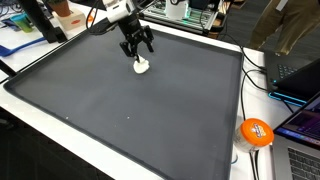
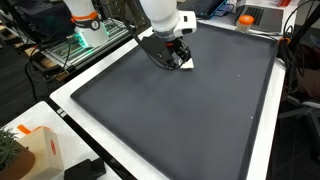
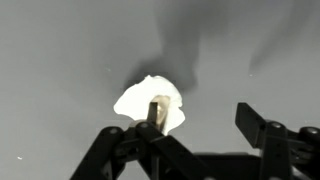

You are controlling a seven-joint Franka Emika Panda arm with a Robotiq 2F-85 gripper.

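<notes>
White lump (image 1: 141, 67) lying on the grey mat (image 1: 150, 120), near its far edge and out of the grip.
Gripper (image 1: 137, 48) hovers just above it, fingers (image 3: 250, 115) spread and grasping nothing. The set-down looks done, but the arm is not yet clear.

Wad (image 1: 141, 67): small, white, crumpled, irregular in outline, lobed edges, cream-white in wrist view; standing up in a peak and loose on dark grey mat (image 1: 150, 120), near the mat's far edge in both exterior views, well apart from other edges
</notes>
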